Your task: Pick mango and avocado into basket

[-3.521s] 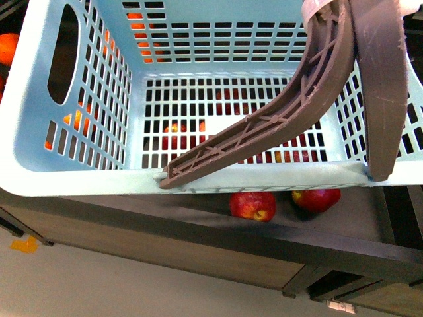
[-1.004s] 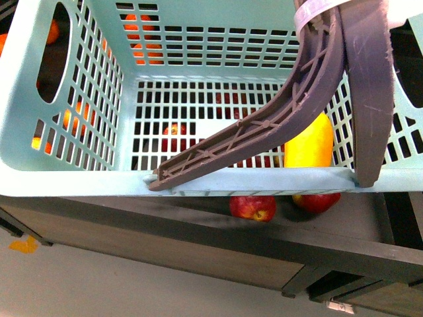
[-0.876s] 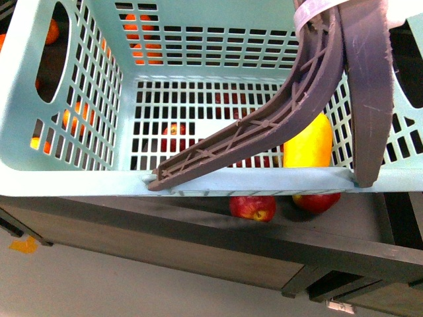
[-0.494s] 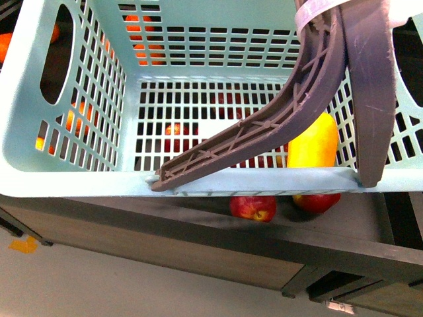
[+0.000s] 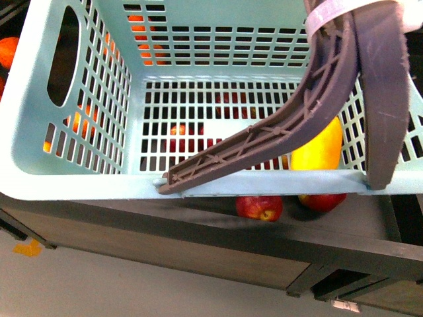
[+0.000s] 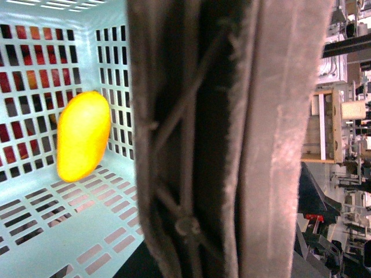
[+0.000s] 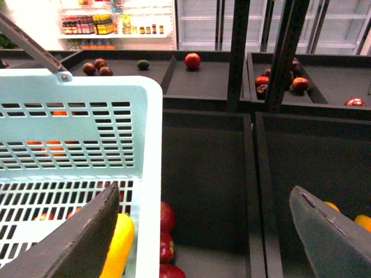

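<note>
The mango [image 5: 317, 148] lies on the floor of the basket [image 5: 92, 185], in the near right corner, leaning against the near wall. The basket tilts a little, so I judge the fruit rolled to the low side. That part of the task looks done.

The avocado is not in the basket. A small dark green fruit [image 7: 143, 65] in a far compartment of the display shelf [image 7: 208, 156] is what I take for it, well apart from the basket and from me.

The basket hangs above the shelf with its brown handles [image 5: 264, 142] swung up together, which keeps its mouth free for dropping fruit in. The handles fill my left wrist view and my left hand's fingers do not show. I judge that the left hand carries the basket by them, but I cannot tell its grip.

My right hand [image 7: 204, 191] is released, fingers spread wide with nothing between. It hovers just outside the basket's right wall, over a compartment holding red apples [image 7: 167, 217]. I judge it is free to reach for the avocado next, past the dark uprights [image 7: 239, 52] of the shelf.
</note>
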